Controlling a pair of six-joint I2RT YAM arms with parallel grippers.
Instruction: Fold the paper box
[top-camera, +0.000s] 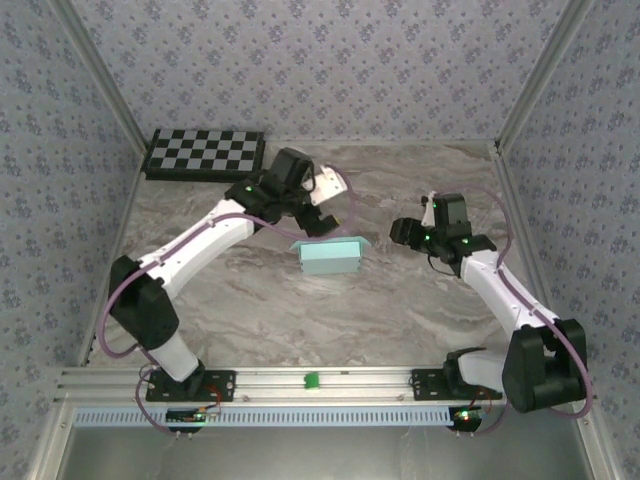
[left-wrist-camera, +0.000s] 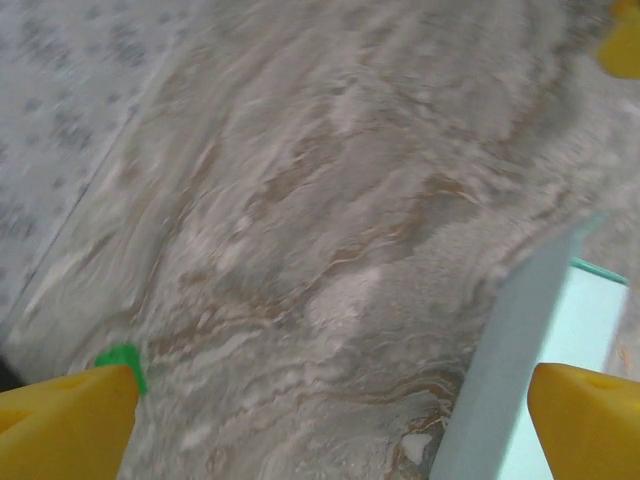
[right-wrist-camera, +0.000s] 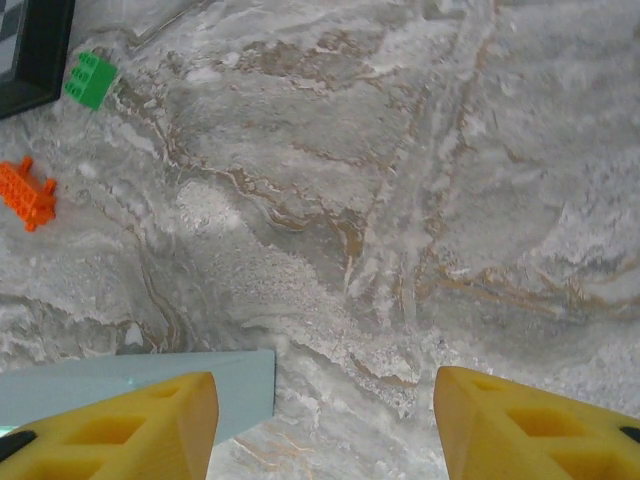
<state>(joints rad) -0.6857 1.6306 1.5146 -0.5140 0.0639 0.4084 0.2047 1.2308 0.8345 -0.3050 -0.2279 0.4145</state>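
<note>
The paper box (top-camera: 330, 258) is cut off at both wrist views' edges — the left hand (top-camera: 314, 226) and right hand (top-camera: 403, 232) are spread wide, nothing gripped.

I log a checkerboard (top-camera: 205, 153) upper left on the marbled table (top-camera: 400, 300), and a green block (right-wrist-camera: 90, 79) above an orange block (right-wrist-camera: 27, 193) at the right wrist view's left edge.

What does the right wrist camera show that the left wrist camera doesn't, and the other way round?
Right wrist, not left: an orange block and a checkerboard corner. Left wrist, not right: the patterned wall and the inside of the box. Both: the marble table, the box, spread yellow fingers, and something green, a studded block for the right wrist, too blurred to name for the left.
</note>
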